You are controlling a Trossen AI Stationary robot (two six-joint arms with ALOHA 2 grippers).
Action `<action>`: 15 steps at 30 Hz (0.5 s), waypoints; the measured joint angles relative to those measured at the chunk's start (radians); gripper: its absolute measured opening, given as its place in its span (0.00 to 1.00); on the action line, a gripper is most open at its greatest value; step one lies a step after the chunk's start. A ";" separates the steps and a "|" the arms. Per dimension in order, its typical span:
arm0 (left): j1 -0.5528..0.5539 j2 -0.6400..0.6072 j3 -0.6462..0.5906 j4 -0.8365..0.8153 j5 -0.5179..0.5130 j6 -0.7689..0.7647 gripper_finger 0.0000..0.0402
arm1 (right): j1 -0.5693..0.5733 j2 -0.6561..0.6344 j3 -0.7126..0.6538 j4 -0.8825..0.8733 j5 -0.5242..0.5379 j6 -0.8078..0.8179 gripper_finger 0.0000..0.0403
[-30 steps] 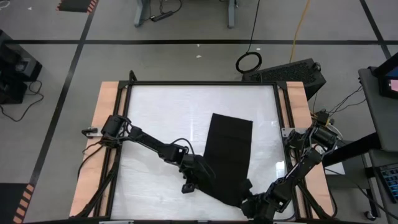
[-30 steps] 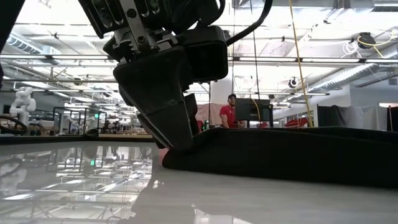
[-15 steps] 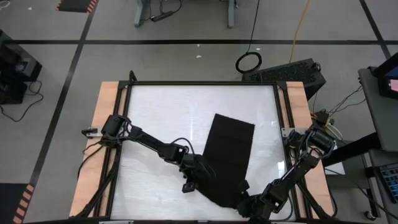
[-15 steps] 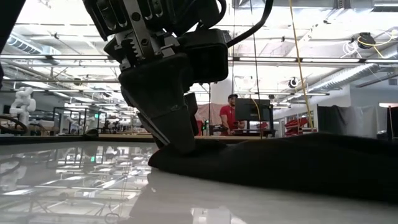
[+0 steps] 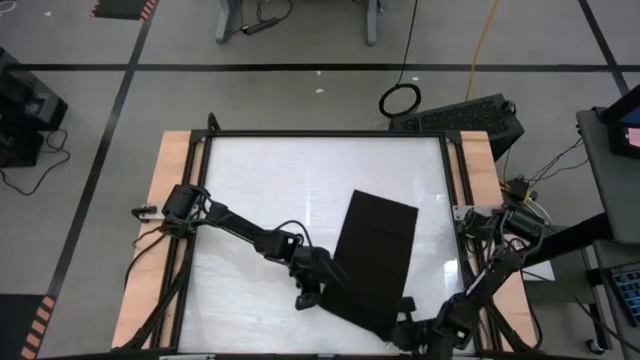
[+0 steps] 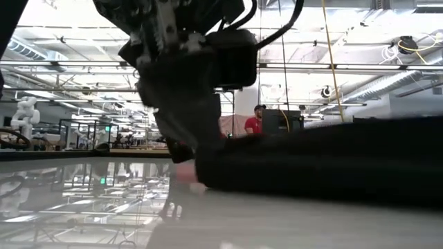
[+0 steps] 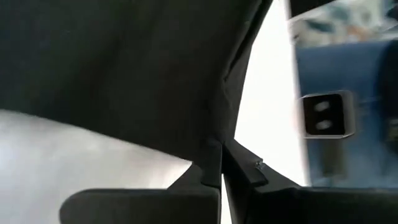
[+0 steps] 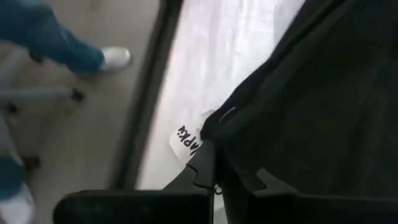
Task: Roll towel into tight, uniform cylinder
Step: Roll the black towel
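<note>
Black cloth, the towel [image 5: 372,262], is lying flat as a long folded strip on the white surface [image 5: 270,180], slanting from the middle toward the near edge. The left gripper [image 5: 322,283] is sitting at the strip's near left corner; in the left wrist view its jaws are pressed together on a thin fold of the towel [image 7: 143,68], with the cloth spreading out ahead of the fingers [image 7: 208,171]. The right gripper [image 5: 408,328] is sitting at the near right corner, close to the surface's front rim; in the right wrist view its jaws are likewise pinched narrow on the towel's edge [image 8: 311,112], and a small white tag [image 8: 186,142] with dark lettering is lying just beside the fingers [image 8: 202,165], on the bare surface.

From the low view the left gripper [image 6: 187,131] is rising slightly, holding the towel [image 6: 325,162], which is bulging up as a dark ridge beside it.

Between the two grippers the near end of the strip is stretching taut. Nothing else is resting on the surface; bare white is lying open ahead of both jaws and out to the left gripper's side. A wooden frame [image 5: 170,190] is bordering the surface, and the right gripper is working almost at the front rim, with little room behind it. Beyond the surface, a person's shoe [image 8: 115,58] is showing on the floor.
</note>
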 joint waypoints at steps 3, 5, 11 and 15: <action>0.000 -0.004 0.000 0.059 0.041 -0.056 0.01 | 0.032 -0.009 0.000 0.010 0.056 0.111 0.01; -0.003 -0.004 0.000 0.087 0.054 -0.082 0.01 | 0.053 -0.013 0.000 0.012 0.113 0.178 0.01; -0.013 -0.004 0.000 0.100 0.056 -0.098 0.01 | 0.084 -0.014 0.000 0.022 0.196 0.372 0.00; -0.016 -0.004 0.000 0.111 0.058 -0.140 0.01 | 0.080 -0.014 -0.011 0.027 0.151 0.470 0.00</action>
